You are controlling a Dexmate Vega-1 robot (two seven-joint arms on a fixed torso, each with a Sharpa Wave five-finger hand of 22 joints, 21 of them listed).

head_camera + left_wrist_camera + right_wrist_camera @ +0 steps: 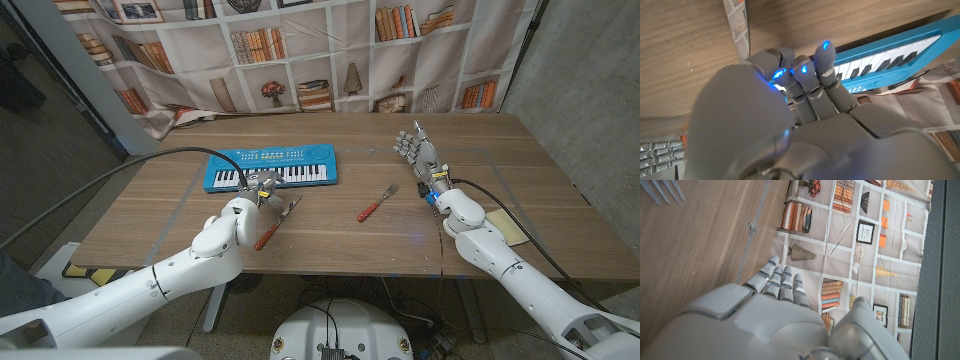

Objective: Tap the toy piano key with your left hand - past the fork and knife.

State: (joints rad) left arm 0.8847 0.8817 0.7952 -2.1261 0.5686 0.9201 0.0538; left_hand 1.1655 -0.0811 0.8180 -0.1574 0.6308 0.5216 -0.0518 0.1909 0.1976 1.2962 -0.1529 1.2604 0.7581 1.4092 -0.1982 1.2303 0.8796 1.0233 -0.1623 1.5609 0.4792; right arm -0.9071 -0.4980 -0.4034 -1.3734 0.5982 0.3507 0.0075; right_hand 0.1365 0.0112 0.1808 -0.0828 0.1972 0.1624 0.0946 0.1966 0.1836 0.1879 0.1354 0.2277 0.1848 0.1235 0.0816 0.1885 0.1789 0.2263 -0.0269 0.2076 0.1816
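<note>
The blue toy piano (272, 167) lies across the far left-middle of the table, and its white and black keys (890, 55) also appear in the left wrist view. My left hand (262, 187) is at the piano's front edge with its fingers (805, 80) curled in and holding nothing. One fingertip (825, 50) reaches the piano's edge; whether it touches a key I cannot tell. The red-handled knife (277, 223) lies just right of my left wrist. Further right is the red-handled fork (377, 203), with its tines (665, 190) showing in the right wrist view. My right hand (420, 155) stands upright, fingers apart, holding nothing.
A black cable (150, 160) runs from the left edge to my left wrist. A yellowish pad (511, 232) lies near the right forearm. A bookshelf-print curtain (330, 60) hangs behind the table. Bare wood (340, 240) shows along the front edge.
</note>
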